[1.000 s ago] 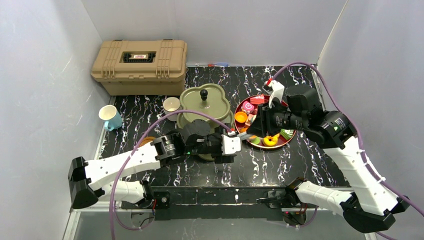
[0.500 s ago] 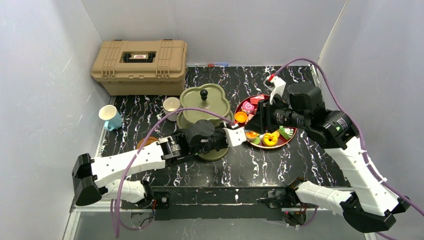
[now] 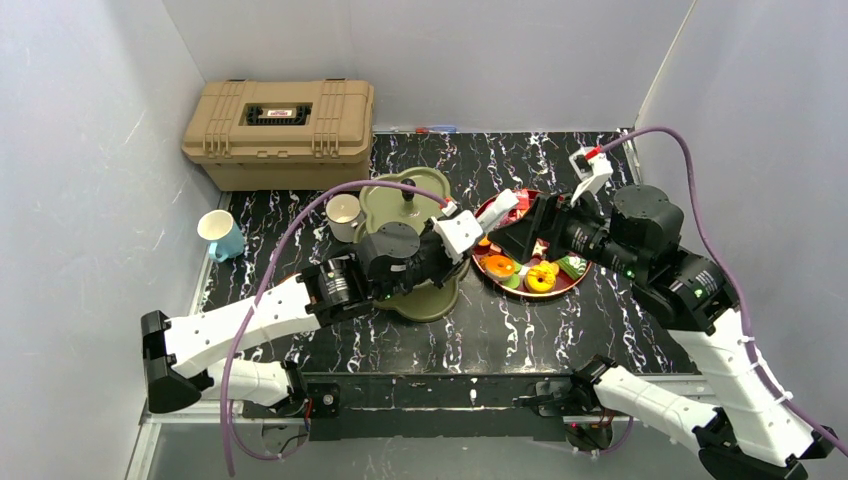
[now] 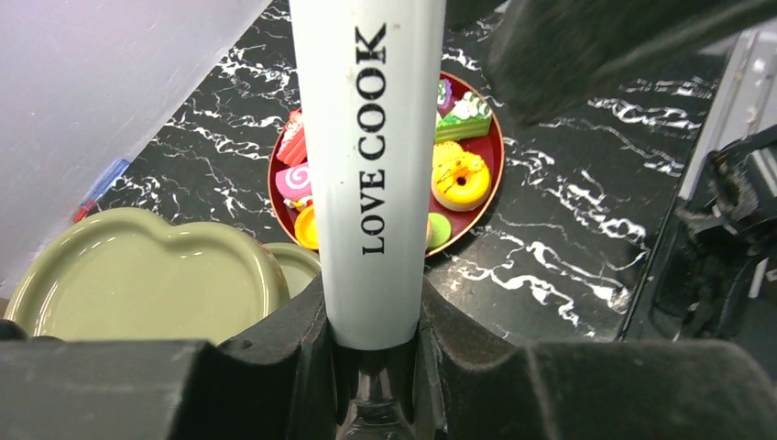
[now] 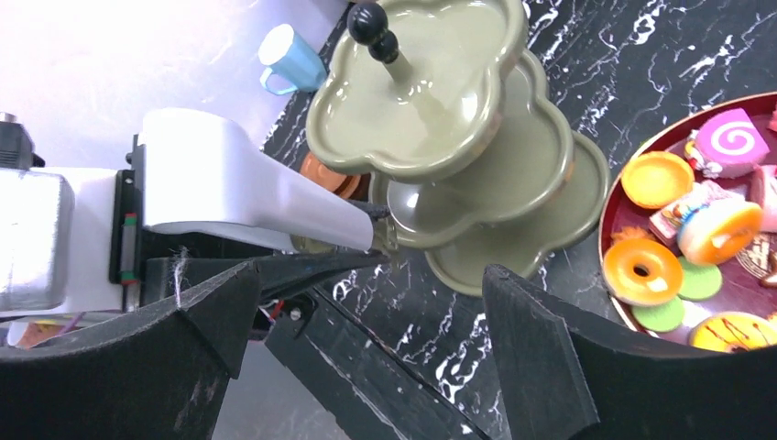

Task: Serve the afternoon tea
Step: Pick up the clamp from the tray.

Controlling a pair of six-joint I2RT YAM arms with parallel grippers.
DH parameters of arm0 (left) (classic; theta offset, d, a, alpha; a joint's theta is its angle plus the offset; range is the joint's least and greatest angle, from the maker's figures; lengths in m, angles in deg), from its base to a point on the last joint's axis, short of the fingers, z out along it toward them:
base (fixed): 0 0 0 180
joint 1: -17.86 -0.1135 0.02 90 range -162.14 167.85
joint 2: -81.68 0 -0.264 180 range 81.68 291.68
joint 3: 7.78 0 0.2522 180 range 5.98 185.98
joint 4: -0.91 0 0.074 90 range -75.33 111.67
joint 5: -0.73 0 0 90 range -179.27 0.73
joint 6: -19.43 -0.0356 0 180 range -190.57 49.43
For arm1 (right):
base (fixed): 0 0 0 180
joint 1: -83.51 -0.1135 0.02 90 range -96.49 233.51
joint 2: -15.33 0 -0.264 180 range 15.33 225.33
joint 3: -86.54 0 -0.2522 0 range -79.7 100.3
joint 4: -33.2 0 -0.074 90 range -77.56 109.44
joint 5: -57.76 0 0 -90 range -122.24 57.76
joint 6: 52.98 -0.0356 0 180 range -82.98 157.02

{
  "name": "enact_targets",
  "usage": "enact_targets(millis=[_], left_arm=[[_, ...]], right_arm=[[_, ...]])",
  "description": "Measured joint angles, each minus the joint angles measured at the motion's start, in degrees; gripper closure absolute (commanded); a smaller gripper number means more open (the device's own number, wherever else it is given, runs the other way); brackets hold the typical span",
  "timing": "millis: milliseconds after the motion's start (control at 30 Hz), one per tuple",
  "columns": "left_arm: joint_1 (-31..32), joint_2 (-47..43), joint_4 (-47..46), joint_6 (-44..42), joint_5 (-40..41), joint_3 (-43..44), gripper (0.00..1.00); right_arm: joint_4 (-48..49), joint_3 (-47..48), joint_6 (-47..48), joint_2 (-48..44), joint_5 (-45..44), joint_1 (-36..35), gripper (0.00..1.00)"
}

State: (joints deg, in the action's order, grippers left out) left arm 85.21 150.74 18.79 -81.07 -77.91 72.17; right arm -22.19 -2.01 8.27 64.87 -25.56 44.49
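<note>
Left claw [image 4: 376, 316] clamped on white utensil [image 4: 371, 137]; right claw [image 5: 371, 284] just sprung wide, empty; handover complete, handing it back next

Back left corner, there's the tan plastic toolbox [image 3: 278, 133], lid shut, black handle recess on top, parked against the wall. Along the far edge of the black, white-veined marble tabletop [image 3: 560, 330] lies 1 small blue-and-red pen [image 3: 435, 129], just right of the box. Right of centre sits the round dark-red plate [image 4: 493, 174], flat on the tabletop. And slanting in over its left side: a long white flat utensil [image 4: 366, 165], black lettering along its length reading LOVE COOK. Pale grey walls [image 3: 90, 150] close in on 3 sides.
</note>
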Motion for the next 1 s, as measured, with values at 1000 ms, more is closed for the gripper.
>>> enact_targets(millis=[1000], left_arm=[[-1.95, 1.03, 4.13, 4.98, -0.26, 2.99, 0.96]], right_arm=[[17.92, -5.53, -5.16, 7.13, 9.01, 0.00, 0.35]])
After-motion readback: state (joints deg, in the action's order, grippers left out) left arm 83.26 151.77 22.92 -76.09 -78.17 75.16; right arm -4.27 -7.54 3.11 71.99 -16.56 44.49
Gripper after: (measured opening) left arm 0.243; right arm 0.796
